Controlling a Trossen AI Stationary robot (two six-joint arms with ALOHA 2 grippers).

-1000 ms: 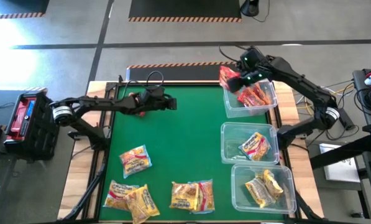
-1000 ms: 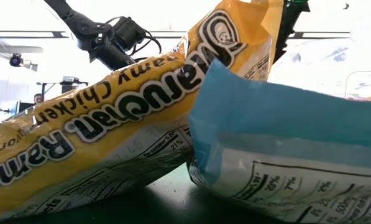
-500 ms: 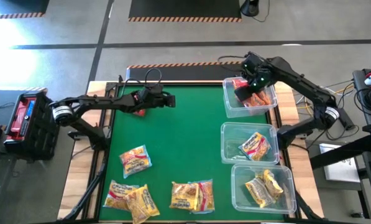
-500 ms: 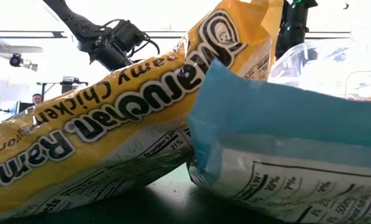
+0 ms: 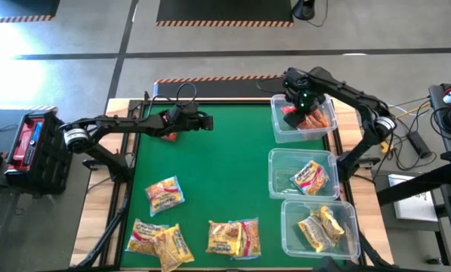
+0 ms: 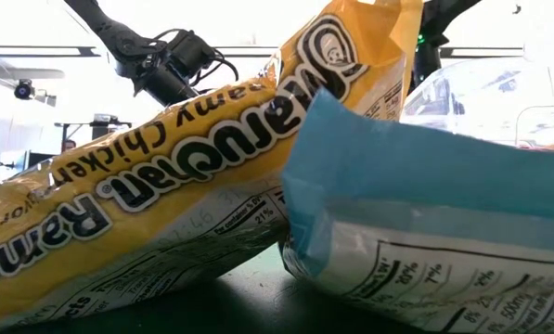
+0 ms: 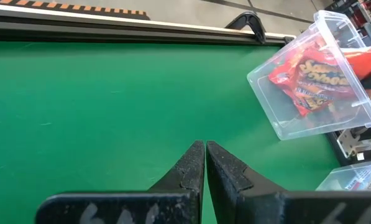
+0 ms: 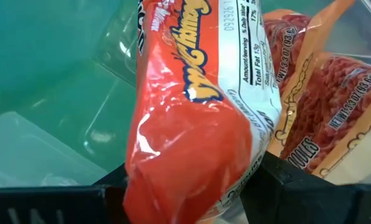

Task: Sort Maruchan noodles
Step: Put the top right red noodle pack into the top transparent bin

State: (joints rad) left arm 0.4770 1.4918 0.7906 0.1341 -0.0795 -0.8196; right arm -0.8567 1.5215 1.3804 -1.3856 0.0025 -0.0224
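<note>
My right gripper (image 5: 297, 104) is shut on a red Maruchan packet (image 8: 191, 112) and points down into the far clear bin (image 5: 325, 128), where other red packets (image 8: 334, 112) lie. My left gripper (image 7: 205, 155) is shut and holds nothing; it hangs above the far left part of the green mat (image 5: 225, 166). Several yellow and orange packets (image 5: 165, 193) (image 5: 159, 240) (image 5: 233, 236) lie flat on the mat near its front edge. In the low view a yellow packet (image 6: 165, 186) and a blue one (image 6: 425, 204) fill the picture. My right gripper pinches the red packet between its two fingers (image 8: 284, 180), which come from above and point down. The packet's end by the fingers (image 8: 173, 193) is bunched between them. The rest reaches down into the bin, beside the red packets lying there.
Two more clear bins stand along the right edge: the middle one (image 5: 276, 181) holds an orange packet, the near one (image 5: 289, 234) yellow packets. A red and black case (image 5: 32, 143) sits off the table at the left. Bare mat lies between the arms.
My right gripper has sunk toward the far bin and tipped to point straight down. The red packet it carries has come from above the bin's far left corner down into the bin.
</note>
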